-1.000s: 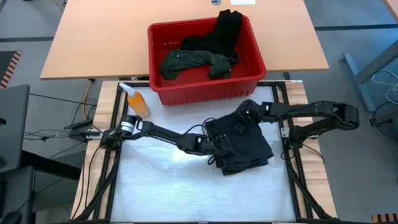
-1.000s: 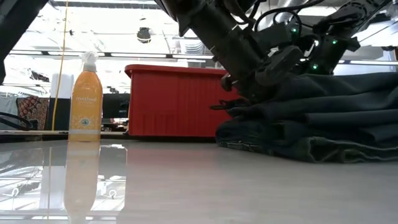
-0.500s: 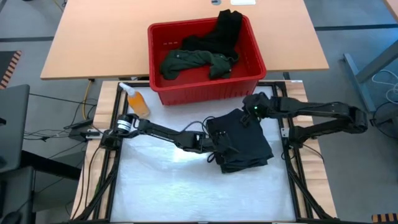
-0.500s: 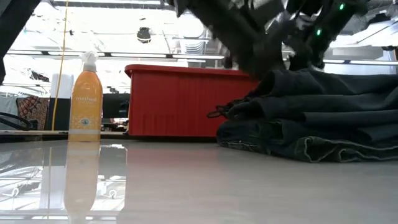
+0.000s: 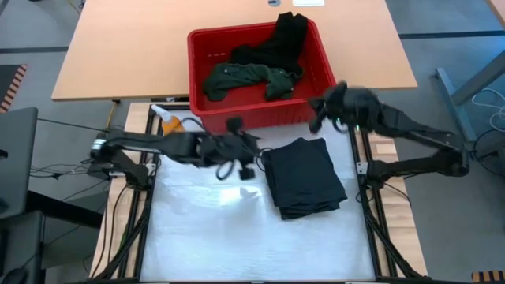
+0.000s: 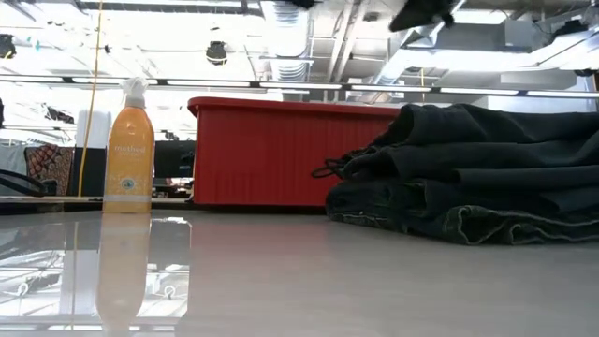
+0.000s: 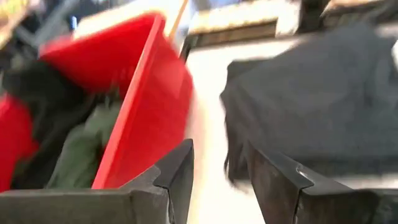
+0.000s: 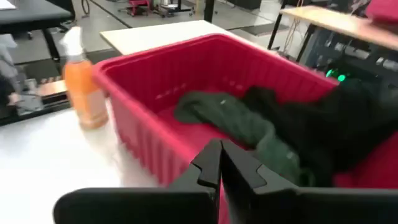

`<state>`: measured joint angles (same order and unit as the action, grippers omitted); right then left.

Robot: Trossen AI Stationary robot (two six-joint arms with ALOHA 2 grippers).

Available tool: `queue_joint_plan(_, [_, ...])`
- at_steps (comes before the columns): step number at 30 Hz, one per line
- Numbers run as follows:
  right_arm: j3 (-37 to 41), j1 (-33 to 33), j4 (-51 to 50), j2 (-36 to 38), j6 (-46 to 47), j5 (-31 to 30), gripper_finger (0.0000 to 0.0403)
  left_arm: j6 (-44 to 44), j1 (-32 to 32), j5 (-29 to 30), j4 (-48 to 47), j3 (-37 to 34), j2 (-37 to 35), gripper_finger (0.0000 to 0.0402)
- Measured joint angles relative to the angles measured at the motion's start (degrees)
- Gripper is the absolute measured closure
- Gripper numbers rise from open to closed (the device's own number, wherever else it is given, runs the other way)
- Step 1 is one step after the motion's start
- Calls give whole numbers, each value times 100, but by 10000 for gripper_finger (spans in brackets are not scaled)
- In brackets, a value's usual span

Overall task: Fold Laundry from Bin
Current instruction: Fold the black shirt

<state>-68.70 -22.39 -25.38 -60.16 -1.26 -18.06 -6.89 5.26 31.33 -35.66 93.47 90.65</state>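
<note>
a red plastic bin (image 5: 256, 118) with slotted sides stood at the far edge of the white work table (image 5: 197, 237). inside it lay a dark green shirt (image 5: 245, 77) and a black garment (image 5: 286, 35) draped up over the far wall. on the table, just in front of the bin and toward the right, sat a folded stack of dark laundry (image 5: 304, 175), black cloth on top and navy jeans (image 6: 468, 217) showing at the bottom edge from table height.

the left gripper (image 5: 241, 154) hung above the table between the bin's near wall and the folded stack, touching neither; its two fingers (image 7: 177, 171) stood apart with nothing between them. the right gripper (image 5: 319, 110) hovered above the bin's near right corner, pointed into the bin; its fingertips (image 8: 211, 163) looked pressed almost together and held nothing.

an orange spray bottle (image 5: 173, 124) stood beside the bin's left wall.
</note>
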Motion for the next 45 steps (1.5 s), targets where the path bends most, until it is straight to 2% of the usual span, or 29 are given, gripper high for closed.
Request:
queue_joint_plan(4, [-834,-863,311,-981,-306,1217,347,583,31,168,-935,-3,-369,262])
queue_joint_plan(7, [-1337,-1494,588,-1951,-386,2132,321,705,205,619,-1432,-1,-372,262])
queue_joint_plan(11, [-2256,-2190,889,-3414,-480,2398,268,1105,387,1526,-2448,-9,-368,262])
queue_joint_plan(13, [-2986,-2467,706,-4194,-486,2520,233,1416,422,1862,-3105,-25,-441,262])
queue_joint_plan(15, [-3864,-2634,356,-4968,-586,2550,195,1685,445,2123,-3265,-317,-705,262])
queue_joint_plan(18, [-5217,-2809,-280,-6038,-831,2547,141,1882,387,2073,-2830,-1193,-1469,262])
queue_joint_plan(21, [-6496,-2986,-828,-7025,-508,2367,101,1880,305,1533,-1506,-2374,-2353,262])
queue_joint_plan(22, [-6650,-3060,-766,-7249,-353,2198,92,1813,293,1294,-907,-2770,-2637,262])
queue_joint_plan(25, [-6112,-3336,-38,-7304,375,1822,79,1342,276,393,999,-3840,-3330,262])
queue_joint_plan(28, [-6114,-3616,142,-7497,667,2043,78,741,273,-385,2416,-4620,-3697,262])
queue_joint_plan(31, [-6234,-3816,193,-7765,685,2617,80,340,227,-680,3160,-5035,-3874,262])
queue_joint_plan(35, [-6444,-3794,253,-8094,600,3289,80,299,82,-671,3218,-5161,-3870,262])
queue_joint_plan(39, [-6644,-3645,152,-8369,227,3265,88,344,-39,-673,3213,-5158,-3741,262])
queue_joint_plan(42, [-6614,-3539,161,-8453,-98,3061,144,367,-112,-685,3208,-5158,-3623,262])
queue_joint_plan(45, [-6618,-3464,283,-8397,-327,2827,269,496,-163,-685,3216,-5158,-3547,262])
